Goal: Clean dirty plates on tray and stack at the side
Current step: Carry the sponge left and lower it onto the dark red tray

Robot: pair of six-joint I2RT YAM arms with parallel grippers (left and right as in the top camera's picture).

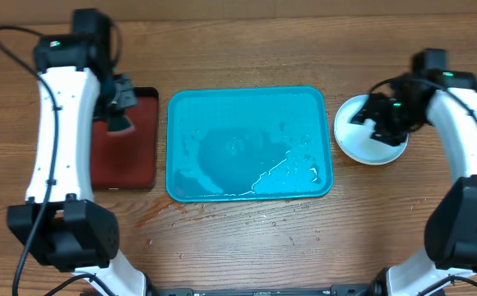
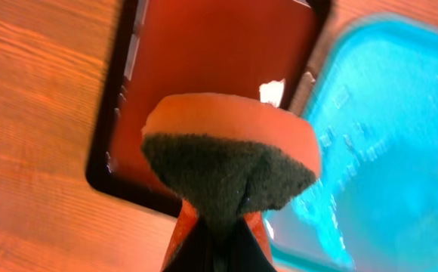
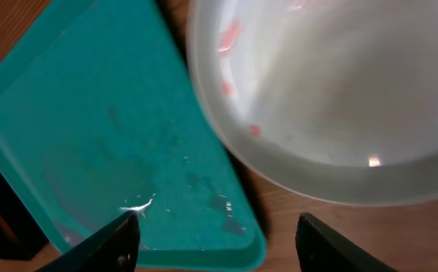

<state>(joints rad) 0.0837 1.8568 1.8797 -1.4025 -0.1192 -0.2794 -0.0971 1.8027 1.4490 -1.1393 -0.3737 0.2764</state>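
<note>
The turquoise tray (image 1: 250, 144) lies mid-table, wet and with no plates on it; it also shows in the right wrist view (image 3: 106, 128) and the left wrist view (image 2: 393, 143). A white plate (image 1: 360, 148) with small red smears (image 3: 332, 98) sits on the table just right of the tray. My right gripper (image 1: 384, 115) hovers above it, open and empty (image 3: 219, 238). My left gripper (image 1: 121, 103) is shut on an orange sponge with a dark scouring face (image 2: 230, 162), held over the black tray. The yellow-green and pale cyan plates are out of view.
A smaller black tray with a red inside (image 1: 127, 140) lies left of the turquoise tray and also shows in the left wrist view (image 2: 204, 60). Water drops spot the wooden table in front of the turquoise tray (image 1: 222, 218).
</note>
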